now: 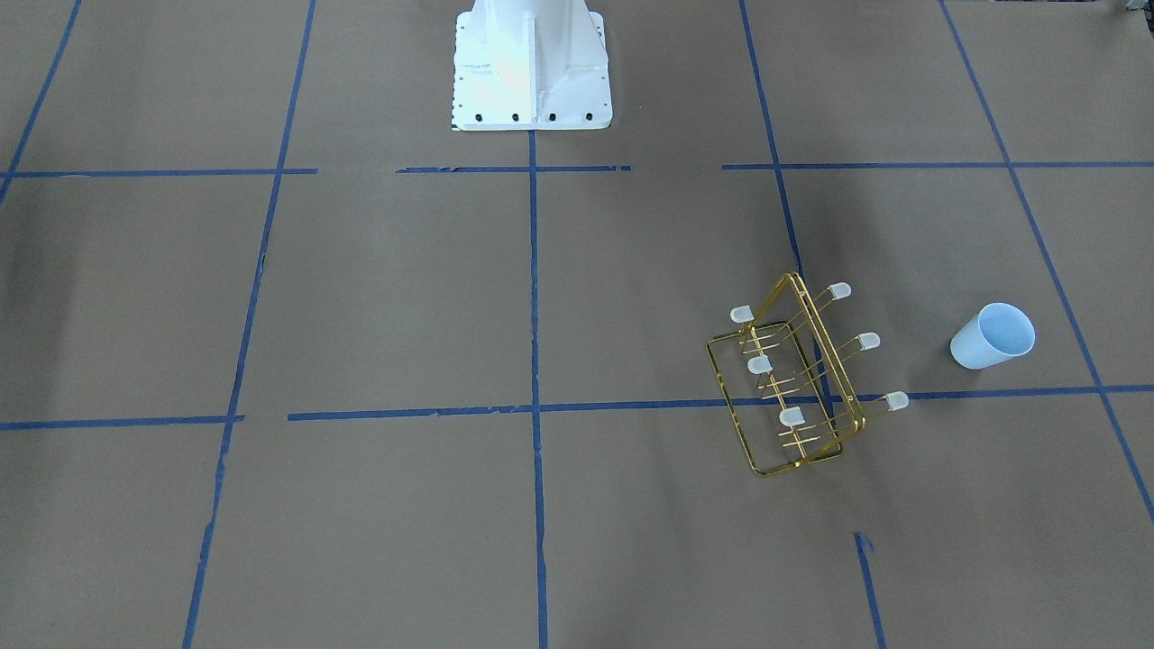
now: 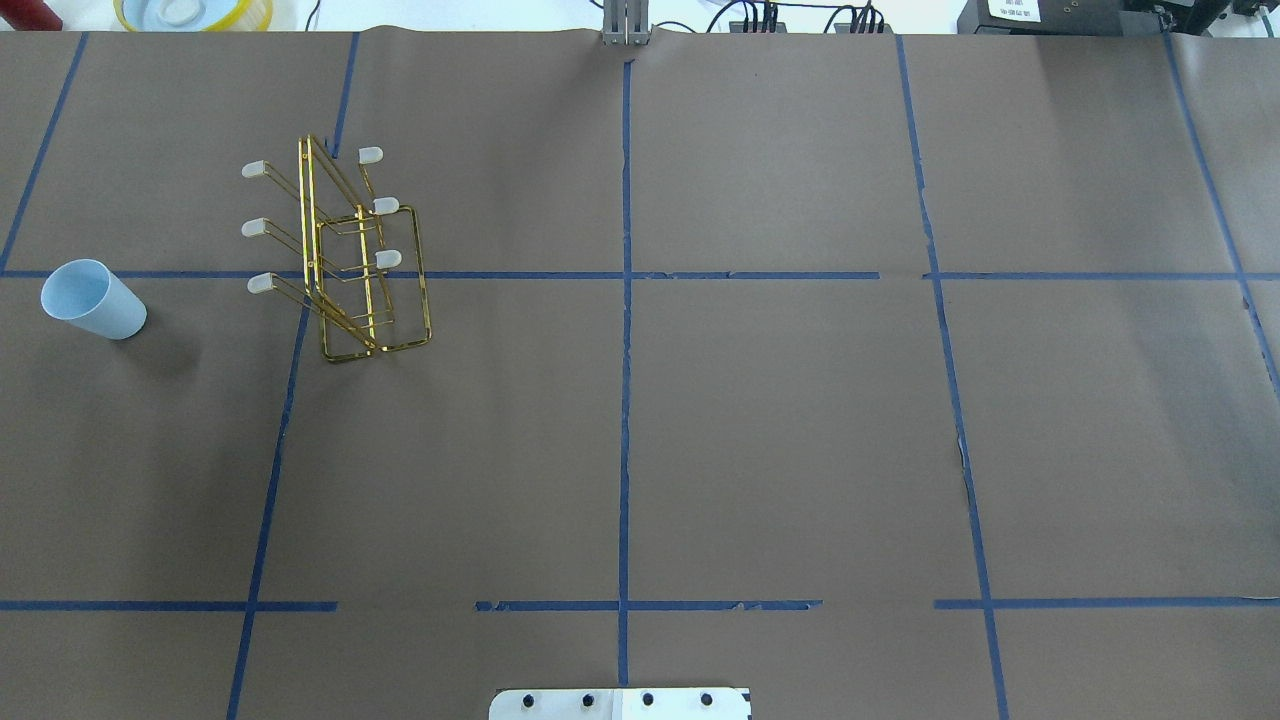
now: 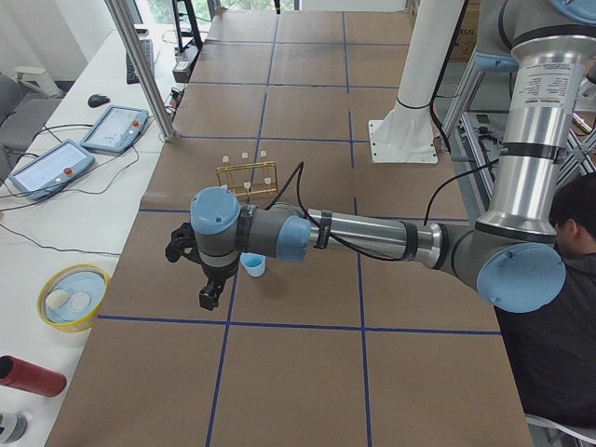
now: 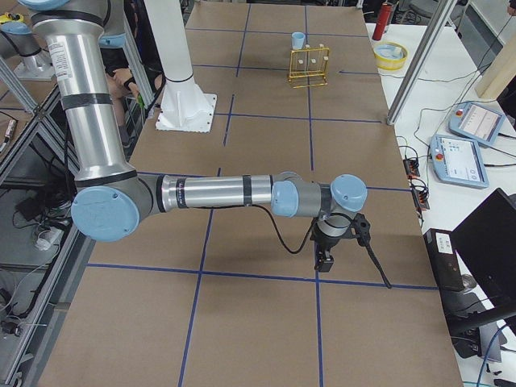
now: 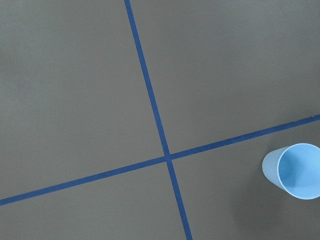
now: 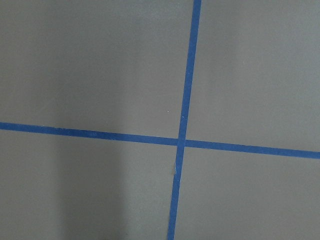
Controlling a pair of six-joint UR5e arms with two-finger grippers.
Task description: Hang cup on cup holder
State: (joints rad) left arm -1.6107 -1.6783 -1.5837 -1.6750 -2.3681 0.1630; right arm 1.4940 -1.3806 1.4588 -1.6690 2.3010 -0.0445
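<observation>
smooth tapered pale-blue cup (image 2: 93,298) at frame left, near a gold wire cup holder (image 2: 308,225); we cannot tell if left gripper (image 3: 208,298) or right gripper (image 4: 322,261) is parted.

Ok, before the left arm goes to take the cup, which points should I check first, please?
1. Cup upright, mouth up: ok.
2. Cup holder standing, all six pegs free: ok.
3. Cup apart from cup holder: ok.
4. Left gripper centred over cup: not ok, cup sits at the left wrist view's lower right edge.
5. Left gripper open: cannot tell.
6. Right gripper away from both: ok.
</observation>
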